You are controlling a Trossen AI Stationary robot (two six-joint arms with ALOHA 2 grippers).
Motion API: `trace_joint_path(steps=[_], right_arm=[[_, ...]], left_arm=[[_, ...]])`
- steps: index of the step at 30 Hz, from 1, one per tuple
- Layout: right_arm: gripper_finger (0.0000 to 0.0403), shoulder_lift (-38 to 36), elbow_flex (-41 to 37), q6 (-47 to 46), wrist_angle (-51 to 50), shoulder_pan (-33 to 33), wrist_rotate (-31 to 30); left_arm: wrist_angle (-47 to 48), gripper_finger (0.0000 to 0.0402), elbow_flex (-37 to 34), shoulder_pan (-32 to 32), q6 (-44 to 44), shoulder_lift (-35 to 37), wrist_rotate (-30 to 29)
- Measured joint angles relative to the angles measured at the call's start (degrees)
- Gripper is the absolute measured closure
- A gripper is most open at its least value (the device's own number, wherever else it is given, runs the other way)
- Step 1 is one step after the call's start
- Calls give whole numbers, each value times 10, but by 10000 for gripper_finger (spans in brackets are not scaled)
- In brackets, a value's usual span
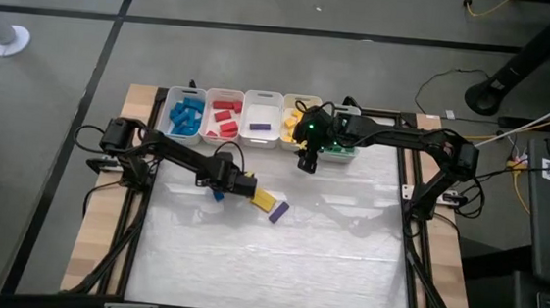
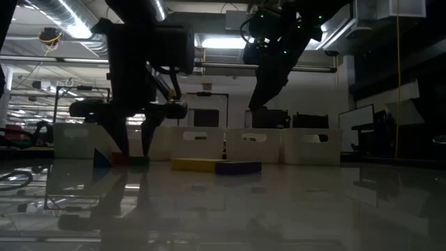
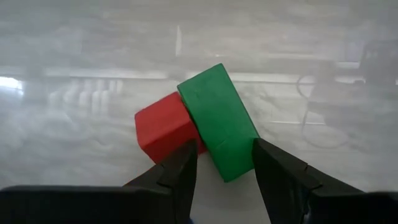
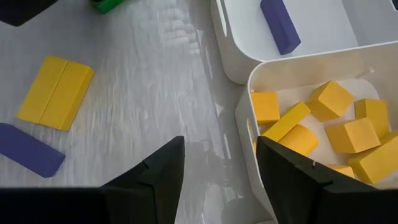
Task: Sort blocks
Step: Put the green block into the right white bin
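My left gripper [image 1: 226,182] [image 3: 225,171] points down at the table's middle left, part open around a green bar block [image 3: 217,118]. A red block [image 3: 163,126] lies against the green bar's side, and a blue block [image 1: 218,195] rests just beside the gripper. Two yellow blocks side by side and a purple block [image 1: 277,211] [image 4: 28,149] lie flat on the table to its right. My right gripper [image 1: 306,162] [image 4: 221,168] hangs open and empty above the table, at the near rim of the bin with yellow blocks [image 4: 339,134]. My left gripper stands part open around the green bar at its near end [image 3: 233,165], coming from above and pointing down, with the fingers across the bar. The bar lies flat on the table. One finger [image 3: 180,168] also stands against the red block's corner.
Five white bins stand in a row at the far edge: blue [image 1: 186,115], red [image 1: 224,118], one with a purple block [image 1: 261,123], yellow [image 1: 292,121], and one under the right arm [image 1: 339,151]. The table's near half is bare.
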State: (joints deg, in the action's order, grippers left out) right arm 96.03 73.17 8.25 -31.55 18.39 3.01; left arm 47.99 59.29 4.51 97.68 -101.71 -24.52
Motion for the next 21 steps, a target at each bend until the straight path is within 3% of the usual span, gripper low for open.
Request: trace_joint_path(steps=[21], right_arm=[[203,0,0,13,1,0,0]], left_arm=[[-28,258,0,12,68,0,-43]])
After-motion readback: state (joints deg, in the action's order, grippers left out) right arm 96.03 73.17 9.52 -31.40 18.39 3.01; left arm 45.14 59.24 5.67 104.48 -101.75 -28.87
